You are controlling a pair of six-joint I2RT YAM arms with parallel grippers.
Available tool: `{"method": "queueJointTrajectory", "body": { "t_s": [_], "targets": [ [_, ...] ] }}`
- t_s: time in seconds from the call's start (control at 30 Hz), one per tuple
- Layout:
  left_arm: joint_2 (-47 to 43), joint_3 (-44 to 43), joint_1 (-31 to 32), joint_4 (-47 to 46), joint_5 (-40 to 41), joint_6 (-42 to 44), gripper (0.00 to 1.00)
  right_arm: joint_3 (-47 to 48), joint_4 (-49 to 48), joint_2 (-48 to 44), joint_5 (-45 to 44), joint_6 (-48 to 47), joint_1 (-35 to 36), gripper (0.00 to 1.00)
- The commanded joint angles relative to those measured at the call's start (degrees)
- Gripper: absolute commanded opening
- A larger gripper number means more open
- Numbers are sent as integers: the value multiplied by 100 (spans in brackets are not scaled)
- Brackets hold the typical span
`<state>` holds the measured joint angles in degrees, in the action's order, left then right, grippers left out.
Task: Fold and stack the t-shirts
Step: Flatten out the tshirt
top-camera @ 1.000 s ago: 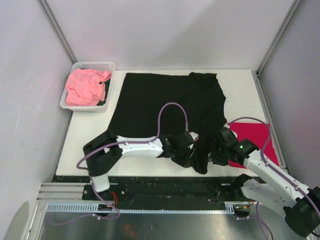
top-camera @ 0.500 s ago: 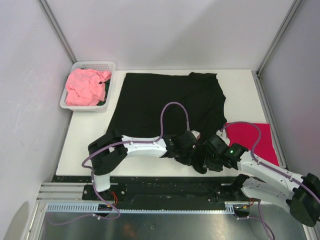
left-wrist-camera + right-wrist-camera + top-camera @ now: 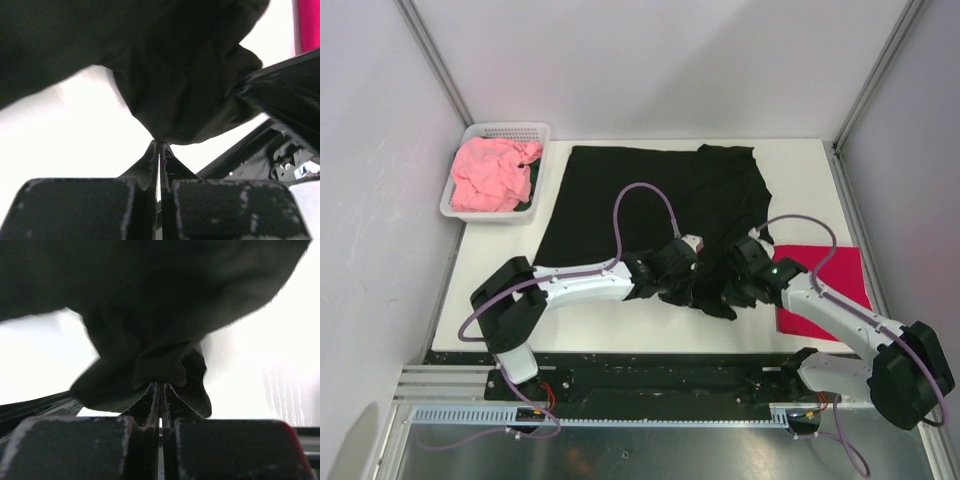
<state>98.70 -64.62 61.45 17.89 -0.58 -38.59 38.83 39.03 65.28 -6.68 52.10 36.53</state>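
Note:
The black t-shirt [image 3: 640, 205] lies spread on the white table, its near right part bunched and lifted. My left gripper [image 3: 692, 283] is shut on a fold of that black cloth [image 3: 190, 85]. My right gripper [image 3: 732, 290] is shut on another bunch of the same cloth [image 3: 165, 360], close beside the left one. The crimson red t-shirt [image 3: 835, 280] lies folded flat at the right edge, partly under my right arm. The salmon pink t-shirt [image 3: 492, 175] sits crumpled in the basket. No print shows on the black shirt.
The white mesh basket [image 3: 505, 132] stands at the back left corner of the table [image 3: 490, 290]. Grey walls and metal frame posts close in the sides. The table's near edge runs just below both grippers.
Both grippers have moved away from the near edge toward the table's middle, dragging the black shirt's near right corner with them. The right arm swung left, uncovering more red shirt.

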Motion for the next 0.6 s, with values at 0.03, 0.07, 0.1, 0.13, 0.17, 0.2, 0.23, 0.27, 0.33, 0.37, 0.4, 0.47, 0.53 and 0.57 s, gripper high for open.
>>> {"method": "queueJointTrajectory", "body": {
  "t_s": [0.03,0.07,0.1,0.13,0.17,0.2,0.23,0.27,0.33,0.37,0.4,0.47,0.53,0.57],
  "targets": [
    [-216,-78,-490,54,102,179,0,895,-207,328,-80,-644,-603,0],
    [-156,-121,-588,73,102,222,0,1002,-279,447,-31,-738,-722,0],
    [-82,-170,-682,96,102,256,0,1104,-355,598,33,-816,-838,0],
    [-1,-220,-759,107,102,295,0,1212,-419,753,82,-886,-932,0],
    [83,-267,-833,117,102,332,0,1319,-491,918,107,-947,-1005,0],
    [187,-313,-905,126,102,364,0,1412,-553,1089,128,-1000,-1064,0],
    [270,-349,-963,127,102,393,0,1502,-602,1240,152,-1044,-1115,0],
    [346,-389,-1014,131,102,425,0,1578,-631,1386,177,-1079,-1158,0],
    [461,-458,-1098,141,27,487,0,1699,-632,1586,233,-1136,-1241,2],
    [503,-483,-1130,143,-23,516,0,1729,-628,1625,257,-1156,-1274,6],
    [537,-500,-1155,144,-62,548,0,1740,-609,1627,260,-1174,-1299,12],
    [563,-508,-1191,155,-95,590,1,1748,-530,1538,230,-1213,-1322,22],
    [557,-488,-1233,167,-161,614,5,1750,-425,1395,193,-1246,-1333,30],
    [525,-467,-1250,169,-179,615,10,1751,-371,1305,163,-1259,-1328,34]
  ]
}}
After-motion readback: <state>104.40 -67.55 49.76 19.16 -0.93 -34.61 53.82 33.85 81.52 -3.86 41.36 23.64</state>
